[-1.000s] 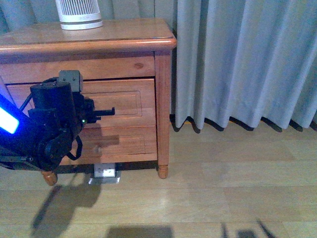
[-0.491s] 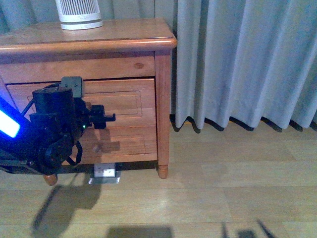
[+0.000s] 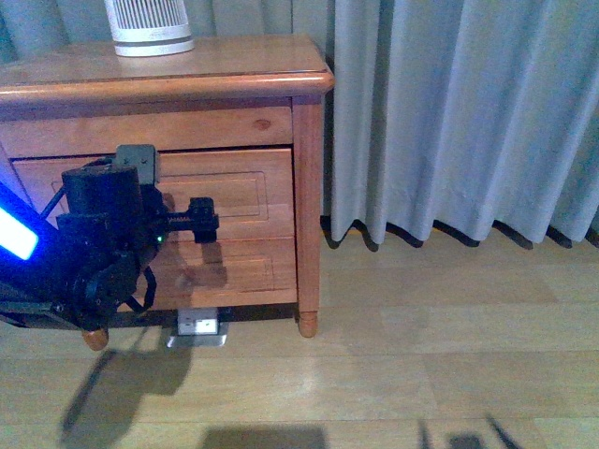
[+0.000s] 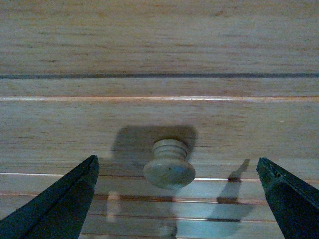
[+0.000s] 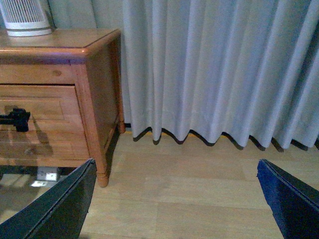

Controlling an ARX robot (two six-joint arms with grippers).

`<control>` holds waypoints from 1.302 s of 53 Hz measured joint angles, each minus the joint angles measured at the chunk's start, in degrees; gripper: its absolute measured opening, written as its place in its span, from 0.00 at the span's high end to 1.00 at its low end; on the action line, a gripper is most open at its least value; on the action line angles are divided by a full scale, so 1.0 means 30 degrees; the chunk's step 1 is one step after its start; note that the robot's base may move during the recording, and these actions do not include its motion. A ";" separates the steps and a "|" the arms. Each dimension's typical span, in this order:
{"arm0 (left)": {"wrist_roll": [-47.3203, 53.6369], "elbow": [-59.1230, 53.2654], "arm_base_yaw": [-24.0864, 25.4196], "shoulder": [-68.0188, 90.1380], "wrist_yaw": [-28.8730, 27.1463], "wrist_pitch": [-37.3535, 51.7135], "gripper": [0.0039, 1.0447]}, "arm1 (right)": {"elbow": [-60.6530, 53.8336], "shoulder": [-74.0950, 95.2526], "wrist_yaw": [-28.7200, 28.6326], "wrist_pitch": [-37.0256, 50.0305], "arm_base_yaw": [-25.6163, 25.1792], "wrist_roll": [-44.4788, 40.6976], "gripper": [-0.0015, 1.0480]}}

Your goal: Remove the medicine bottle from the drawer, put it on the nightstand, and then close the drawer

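The nightstand (image 3: 187, 84) stands at the left of the front view, against a grey curtain (image 3: 449, 112) and on a pale wooden floor (image 3: 421, 355). Its upper drawer (image 3: 253, 182) is shut, the front level with the frame around it. The drawer's long axis runs level from side to side, and its panelled face points out into the room, toward the robot.

The left gripper (image 3: 201, 220) hangs right in front of that face, low on the panel and just above the lower drawer (image 3: 248, 267). In the left wrist view its two dark fingers (image 4: 60, 201) are spread wide. The round knob (image 4: 169, 168) sits between them, touched by neither. The knob's short stem points straight out of the wood toward the camera, and its shadow falls on the panel behind it.

The right gripper (image 5: 177, 162) is also spread wide and holds nothing; it faces the nightstand's right corner, the curtain and the bare floor.

A white ribbed device (image 3: 148, 26) stands upright on the nightstand's top, at the back.
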 joint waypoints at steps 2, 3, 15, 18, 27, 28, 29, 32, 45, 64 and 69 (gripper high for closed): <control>0.0000 0.0000 0.0000 0.0000 0.0000 0.0000 0.06 | 0.0000 0.0000 0.0000 0.0000 0.0000 0.0000 0.07; 0.0000 0.0000 0.0000 0.0000 0.0000 0.0000 0.06 | 0.0000 0.0000 0.0000 0.0000 0.0000 0.0000 0.07; -0.0007 0.0000 -0.0007 0.0000 -0.0109 -0.0131 0.30 | 0.0000 0.0000 0.0000 0.0000 0.0000 0.0000 0.07; -0.0007 0.0000 0.0000 0.0000 -0.0117 -0.0131 0.39 | 0.0000 0.0000 0.0000 0.0000 0.0000 0.0000 0.07; -0.0007 -0.0007 0.0000 0.0000 -0.0189 -0.0131 0.64 | 0.0000 0.0000 0.0000 0.0000 0.0000 0.0000 0.07; -0.0015 0.0000 0.0000 0.0000 -0.0284 -0.0131 0.68 | 0.0000 0.0000 0.0000 0.0000 0.0000 0.0000 0.07; -0.0015 -0.0007 0.0000 0.0000 -0.0277 -0.0131 0.71 | 0.0000 0.0000 0.0000 0.0000 0.0000 0.0000 0.07; -0.0029 -0.0007 0.0036 0.0000 -0.0277 -0.0131 0.75 | 0.0000 0.0000 0.0000 0.0000 0.0000 0.0000 0.07; -0.0007 -0.0277 0.0087 0.0000 -0.0255 0.0189 0.78 | 0.0000 0.0000 0.0000 0.0000 0.0000 0.0000 0.07; 0.0066 -0.6258 -0.0408 -0.2943 -0.0903 0.2696 0.78 | 0.0000 0.0000 0.0000 0.0000 0.0000 0.0000 0.07; 0.0379 -1.0535 -0.0852 -0.5282 -0.1231 0.3322 0.78 | 0.0000 0.0000 0.0000 0.0000 0.0000 0.0000 0.07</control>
